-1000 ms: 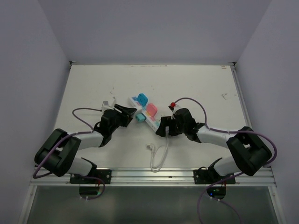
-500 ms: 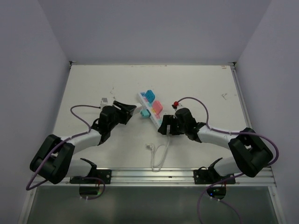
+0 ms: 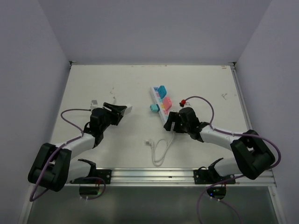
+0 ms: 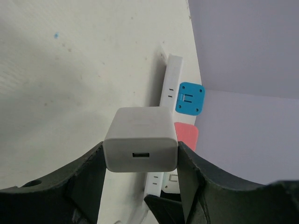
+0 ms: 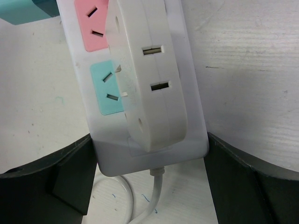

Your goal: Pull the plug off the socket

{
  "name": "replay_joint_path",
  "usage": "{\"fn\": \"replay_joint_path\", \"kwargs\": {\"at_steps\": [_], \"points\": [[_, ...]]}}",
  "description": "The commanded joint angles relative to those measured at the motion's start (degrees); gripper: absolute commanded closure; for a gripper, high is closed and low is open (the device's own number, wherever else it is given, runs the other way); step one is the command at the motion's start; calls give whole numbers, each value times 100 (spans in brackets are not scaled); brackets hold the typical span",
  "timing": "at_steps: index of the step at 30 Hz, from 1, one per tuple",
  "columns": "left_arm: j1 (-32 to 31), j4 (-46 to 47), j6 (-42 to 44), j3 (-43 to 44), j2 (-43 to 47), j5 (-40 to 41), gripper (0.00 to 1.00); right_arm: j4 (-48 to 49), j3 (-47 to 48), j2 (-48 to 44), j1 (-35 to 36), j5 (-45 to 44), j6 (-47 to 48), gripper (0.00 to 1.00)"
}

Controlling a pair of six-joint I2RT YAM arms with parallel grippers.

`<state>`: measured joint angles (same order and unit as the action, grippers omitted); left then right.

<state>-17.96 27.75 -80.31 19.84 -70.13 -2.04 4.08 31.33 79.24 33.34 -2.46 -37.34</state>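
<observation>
Item: white USB charger plug (image 4: pixel 140 133), already free of power strip (image 5: pixel 140 93). Pinched between fingers of left end effector (image 4: pixel 140 159), well left of strip, over desk (image 3: pixel 196 88). Right end effector (image 5: pixel 148 161) clamped across strip's cord end. Risks: slip and drop of smooth cube from two-sided pinch; snag of loose cord (image 3: pixel 161 149) on any drag of strip.

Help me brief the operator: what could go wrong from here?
The plug, free of the socket, is pinched by the left gripper on two sides only; it could slip out. The right gripper holds the socket at its cord end, so the far end may swing. The loose cord could snag.
</observation>
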Motion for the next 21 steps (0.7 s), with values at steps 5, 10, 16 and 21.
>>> {"fn": "replay_joint_path", "kwargs": {"at_steps": [5, 10, 16, 21], "points": [[776, 100, 917, -130, 210, -210, 100, -592, -242, 39, -74, -97, 51, 100], [811, -647, 2150, 336, 158, 538, 97, -478, -294, -23, -74, 8, 104, 100], [802, -683, 3196, 600, -114, 1047, 92, -443, -277, 56, -74, 96, 122, 100], [802, -315, 3575, 679, -484, 987, 91, -443, -277, 39, -74, 114, 122, 100]]}}
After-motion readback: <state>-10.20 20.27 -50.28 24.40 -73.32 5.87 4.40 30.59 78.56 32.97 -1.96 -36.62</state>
